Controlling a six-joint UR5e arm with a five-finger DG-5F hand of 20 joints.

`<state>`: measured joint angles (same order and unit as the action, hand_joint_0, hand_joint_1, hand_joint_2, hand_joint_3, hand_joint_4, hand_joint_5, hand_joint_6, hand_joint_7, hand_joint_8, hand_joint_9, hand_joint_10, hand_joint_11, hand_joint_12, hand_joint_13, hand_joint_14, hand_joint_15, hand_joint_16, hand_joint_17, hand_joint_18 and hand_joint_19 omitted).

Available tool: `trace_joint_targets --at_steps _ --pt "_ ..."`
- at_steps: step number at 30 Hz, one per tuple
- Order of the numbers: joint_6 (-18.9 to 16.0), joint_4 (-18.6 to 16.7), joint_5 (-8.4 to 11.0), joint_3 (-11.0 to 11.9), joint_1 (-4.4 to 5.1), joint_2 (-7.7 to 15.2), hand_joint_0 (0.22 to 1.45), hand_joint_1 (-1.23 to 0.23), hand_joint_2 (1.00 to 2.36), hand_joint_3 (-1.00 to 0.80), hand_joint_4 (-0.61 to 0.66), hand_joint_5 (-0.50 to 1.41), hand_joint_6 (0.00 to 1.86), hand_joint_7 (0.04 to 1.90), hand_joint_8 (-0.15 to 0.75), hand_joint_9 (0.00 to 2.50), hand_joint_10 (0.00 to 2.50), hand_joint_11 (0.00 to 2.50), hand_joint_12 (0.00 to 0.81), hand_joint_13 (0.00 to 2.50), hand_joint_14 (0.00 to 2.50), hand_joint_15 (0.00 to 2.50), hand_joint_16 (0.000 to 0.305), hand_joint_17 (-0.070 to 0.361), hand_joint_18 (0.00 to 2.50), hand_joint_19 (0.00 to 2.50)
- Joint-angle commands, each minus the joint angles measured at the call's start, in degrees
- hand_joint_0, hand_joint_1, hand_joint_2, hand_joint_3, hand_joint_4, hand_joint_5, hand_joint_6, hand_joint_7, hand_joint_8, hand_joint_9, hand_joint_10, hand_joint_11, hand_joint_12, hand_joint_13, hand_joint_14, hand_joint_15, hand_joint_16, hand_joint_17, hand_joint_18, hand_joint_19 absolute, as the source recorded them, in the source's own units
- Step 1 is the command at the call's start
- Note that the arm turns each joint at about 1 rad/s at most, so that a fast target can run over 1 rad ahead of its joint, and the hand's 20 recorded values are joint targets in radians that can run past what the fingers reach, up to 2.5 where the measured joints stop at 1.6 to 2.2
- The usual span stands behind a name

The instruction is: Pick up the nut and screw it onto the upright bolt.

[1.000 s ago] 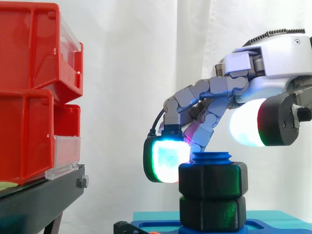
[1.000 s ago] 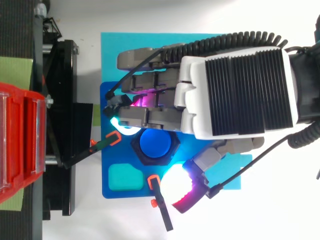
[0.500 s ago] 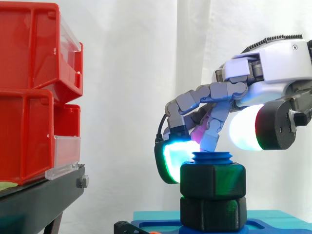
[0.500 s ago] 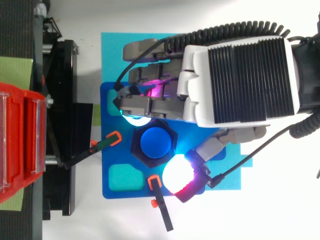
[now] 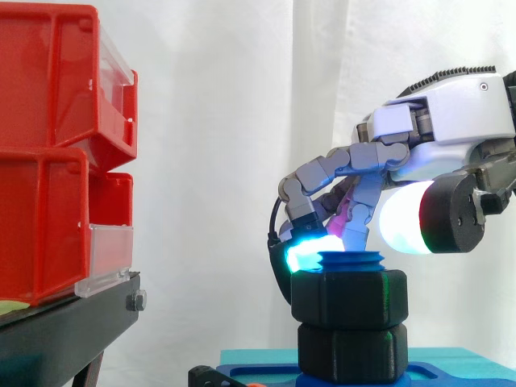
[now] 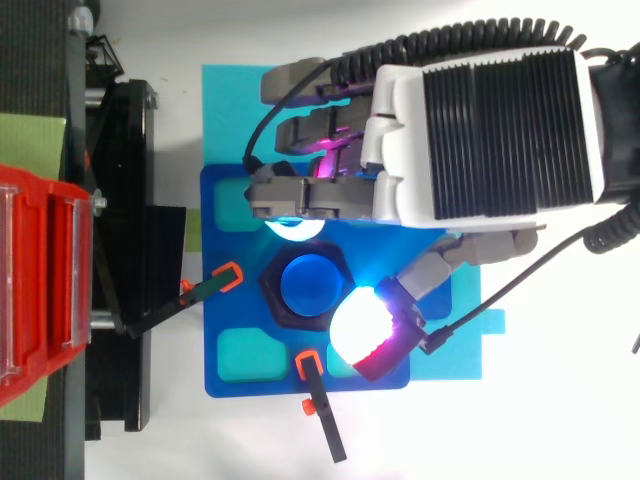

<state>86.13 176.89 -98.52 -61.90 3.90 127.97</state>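
A black hexagonal nut (image 5: 351, 298) sits on the upright blue bolt (image 5: 352, 260), above a second black hexagonal piece. From above, the bolt's round top (image 6: 308, 285) shows inside the nut (image 6: 275, 300). My hand (image 5: 451, 129) reaches in from the right, fingers curled down over the nut. A cyan-glowing fingertip (image 5: 306, 256) presses the nut's upper rim on the far side. The white-glowing thumb pad (image 6: 358, 325) lies over the nut's near corner and looks slightly above it in the side view.
The bolt stands on a blue base plate (image 6: 230, 300) with teal pads, on a lighter blue sheet (image 6: 225, 110). Two black clamps with orange tips (image 6: 215, 283) lie beside the nut. Red bins (image 5: 48, 161) on a black stand (image 5: 64, 330) are to the left.
The hand has shifted a little. The cyan fingertip moved from the nut's left side to behind it, the thumb came in toward the nut, and the nut turned slightly.
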Motion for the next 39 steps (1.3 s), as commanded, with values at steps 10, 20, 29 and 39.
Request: trace_joint_targets --at_steps 10,20,29,39 --pt "0.0 -0.4 -0.36 1.2 -0.12 0.0 0.48 -0.28 1.00 -0.50 0.25 -0.04 0.50 1.22 0.253 0.97 0.00 0.00 0.202 0.85 0.00 0.00 0.028 0.064 0.48 0.00" --pt "0.1 -0.9 -0.80 1.9 0.23 0.0 0.47 -0.27 1.00 -0.50 0.24 -0.08 0.50 0.85 0.243 0.93 0.00 0.00 0.211 0.83 0.00 0.00 0.031 0.069 0.46 0.00" --pt "-0.3 -3.4 0.17 1.9 1.37 0.0 0.46 -0.26 1.00 -0.50 0.19 -0.11 0.50 0.62 0.179 0.67 0.00 0.00 0.233 0.51 0.00 0.00 0.028 0.063 0.09 0.00" --pt "-1.1 -2.6 4.30 1.5 3.66 0.0 0.45 -0.22 1.00 -0.50 0.18 -0.12 0.50 0.60 0.180 0.53 0.00 0.00 0.260 0.38 0.00 0.00 0.030 0.068 0.00 0.00"
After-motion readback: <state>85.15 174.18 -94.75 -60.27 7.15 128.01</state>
